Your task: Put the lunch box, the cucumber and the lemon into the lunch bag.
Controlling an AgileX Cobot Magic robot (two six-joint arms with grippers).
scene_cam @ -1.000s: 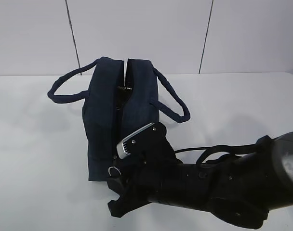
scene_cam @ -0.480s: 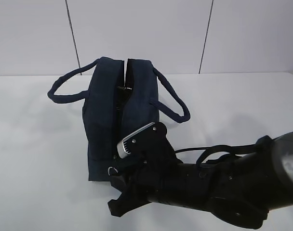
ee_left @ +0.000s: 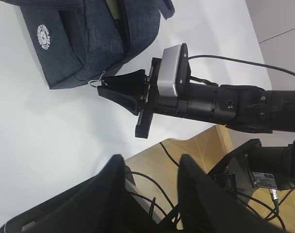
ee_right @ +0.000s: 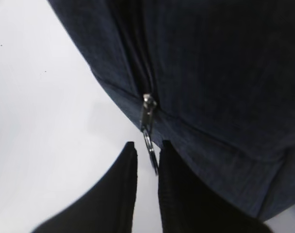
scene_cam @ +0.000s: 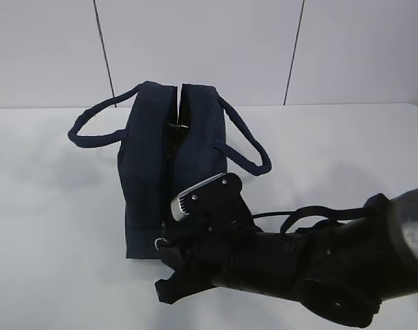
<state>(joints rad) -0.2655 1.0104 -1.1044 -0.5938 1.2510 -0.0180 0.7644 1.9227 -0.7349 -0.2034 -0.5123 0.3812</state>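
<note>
The navy lunch bag (scene_cam: 174, 158) stands on the white table with its top zipper partly apart; its white round logo (ee_left: 42, 38) shows in the left wrist view. At the bag's near bottom corner hangs the zipper ring pull (ee_right: 148, 141). My right gripper (ee_right: 147, 145) is shut on that ring, which lies slantwise between the narrow jaws. The left gripper (ee_left: 151, 160) is open and empty, hanging off the table's edge, well away from the bag. Lunch box, cucumber and lemon are out of view.
Two loop handles (scene_cam: 92, 127) flop out on either side of the bag. The right arm (scene_cam: 298, 265) lies low across the table's front right. Wooden floor and loose cables (ee_left: 196, 145) lie beyond the table edge below the left gripper.
The right jaws have narrowed onto the zipper ring, which is now partly hidden in the exterior view. The right wrist shifted slightly. The bag has not moved.
</note>
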